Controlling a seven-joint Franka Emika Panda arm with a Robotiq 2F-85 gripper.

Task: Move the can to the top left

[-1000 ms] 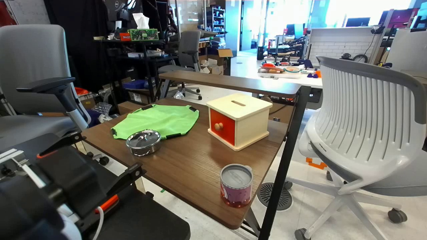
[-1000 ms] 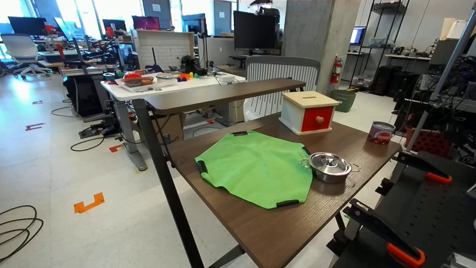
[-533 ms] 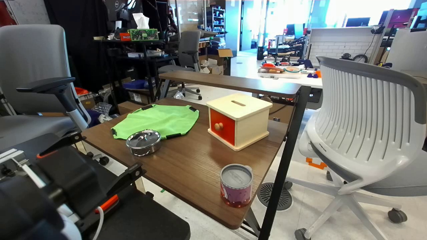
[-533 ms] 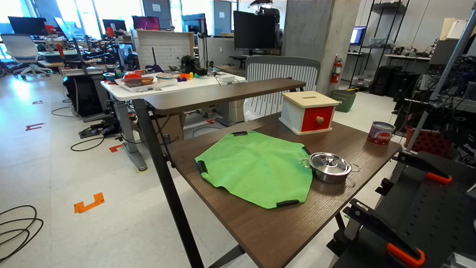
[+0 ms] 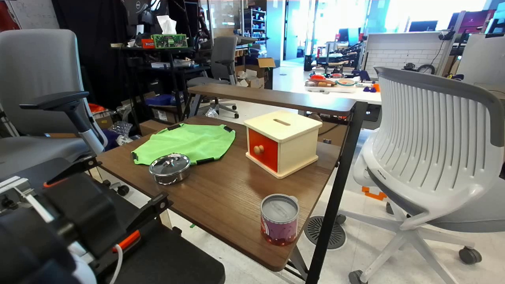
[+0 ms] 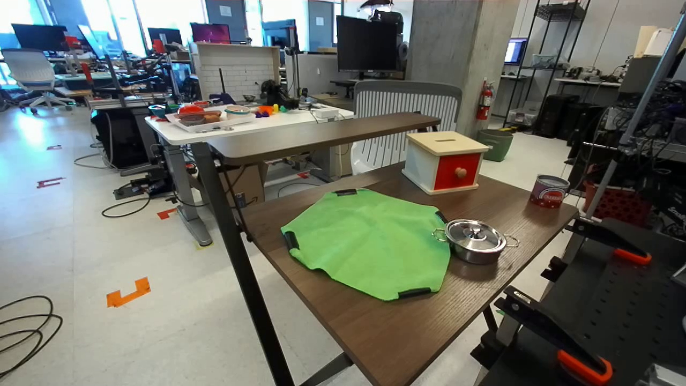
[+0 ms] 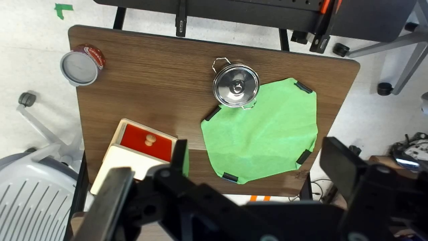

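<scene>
In the wrist view the fingers (image 7: 339, 164) stand wide apart across the lower part of the frame. The maroon can (image 7: 81, 66), capped in pale grey and lettered on its side, is upright at the upper left of that frame, near a corner of the bench (image 7: 150, 88) and well apart from the fingers; in an exterior view the can (image 5: 280, 220) sits right of lower centre, close to the bench's edge. A lidded, two-handled steel pot (image 7: 235, 87) shows at upper centre in the wrist view, at the edge of a green cloth (image 7: 262, 134). Toward lower left is a red-fronted wooden box (image 7: 135, 159), partly behind one finger.
</scene>
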